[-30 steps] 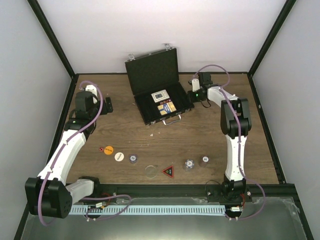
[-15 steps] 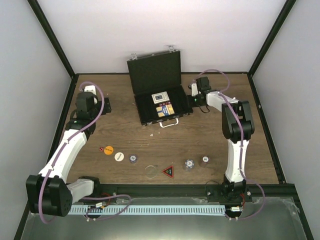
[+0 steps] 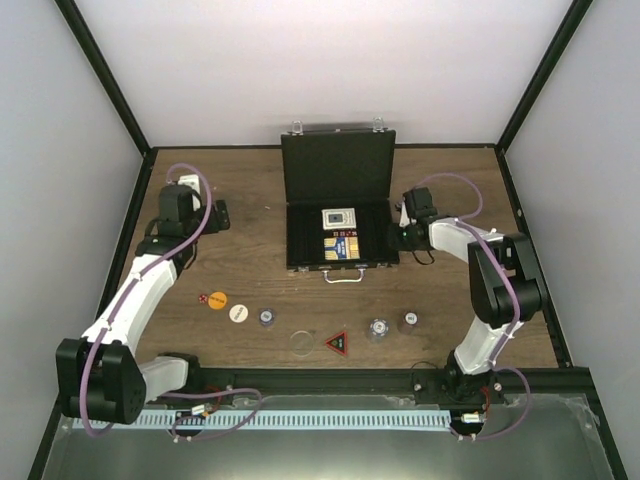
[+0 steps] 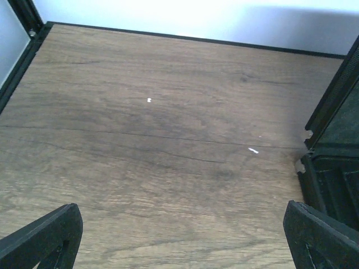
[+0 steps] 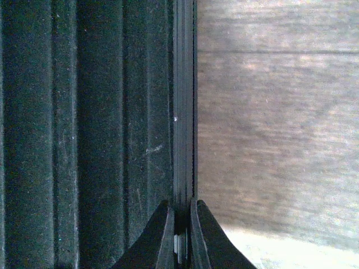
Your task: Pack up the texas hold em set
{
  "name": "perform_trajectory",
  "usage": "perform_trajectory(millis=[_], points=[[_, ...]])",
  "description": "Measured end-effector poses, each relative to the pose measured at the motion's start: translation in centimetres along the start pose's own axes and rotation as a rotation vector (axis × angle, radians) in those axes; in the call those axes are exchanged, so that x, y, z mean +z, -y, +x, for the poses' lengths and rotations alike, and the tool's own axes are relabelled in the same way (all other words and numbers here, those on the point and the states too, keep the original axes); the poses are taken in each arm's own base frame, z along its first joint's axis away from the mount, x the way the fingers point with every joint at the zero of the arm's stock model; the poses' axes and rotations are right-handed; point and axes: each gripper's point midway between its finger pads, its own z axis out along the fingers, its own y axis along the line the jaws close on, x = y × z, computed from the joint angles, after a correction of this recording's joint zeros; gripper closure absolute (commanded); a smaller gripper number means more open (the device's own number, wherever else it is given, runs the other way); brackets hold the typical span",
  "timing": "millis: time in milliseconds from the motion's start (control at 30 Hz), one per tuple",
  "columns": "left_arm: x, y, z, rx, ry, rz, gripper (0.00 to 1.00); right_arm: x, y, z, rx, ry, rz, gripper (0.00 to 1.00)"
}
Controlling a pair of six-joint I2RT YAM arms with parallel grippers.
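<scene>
Small black hinged case (image 3: pixel 305 236): open, at mid-table toward the far side, squared to the table edges. Its long axis runs left to right. The lid (image 3: pixel 338 168) stands upright along the far side, and the silver handle (image 3: pixel 342 276) points at the near edge. Two card decks (image 3: pixel 339 219) lie in the base, one behind the other.

Your right gripper (image 5: pixel 180 206) is at the case's right wall. The fingers are drawn together and pinch the thin rim, which runs straight up between them.

Your left gripper (image 4: pixel 179 213) is spread wide over the brown wooden table (image 4: pixel 168 140), left of the case, with nothing between the fingers.

Loose near the front, well apart from the case: red dice (image 3: pixel 201 299), orange round chip (image 3: pixel 217 299), white round chip (image 3: pixel 237 312), purple-grey chip (image 3: pixel 266 318), red-black triangle (image 3: pixel 337 343).
</scene>
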Motion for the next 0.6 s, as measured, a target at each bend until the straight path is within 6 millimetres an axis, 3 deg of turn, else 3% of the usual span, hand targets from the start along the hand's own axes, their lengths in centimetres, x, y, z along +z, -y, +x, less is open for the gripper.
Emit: perform_trajectory(millis=[167, 400, 433, 600], points=[[-0.5, 1.1, -0.5, -0.011, 0.011, 0.051, 0.00, -0.6, 0.4, 1.0, 0.018, 0.004, 0.014, 0.99], [-1.8, 1.2, -1.4, -0.009, 0.051, 0.051, 0.00, -1.5, 0.8, 2.7, 0.066, 0.006, 0.020, 0.96], [-2.0, 1.2, -1.6, -0.007, 0.059, 0.047, 0.00, -1.6, 0.9, 2.9, 0.072, 0.007, 0.020, 0.90], [-2.2, 1.2, -1.7, -0.006, 0.067, 0.042, 0.00, -1.7, 1.0, 3.5, 0.102, -0.016, 0.027, 0.40]])
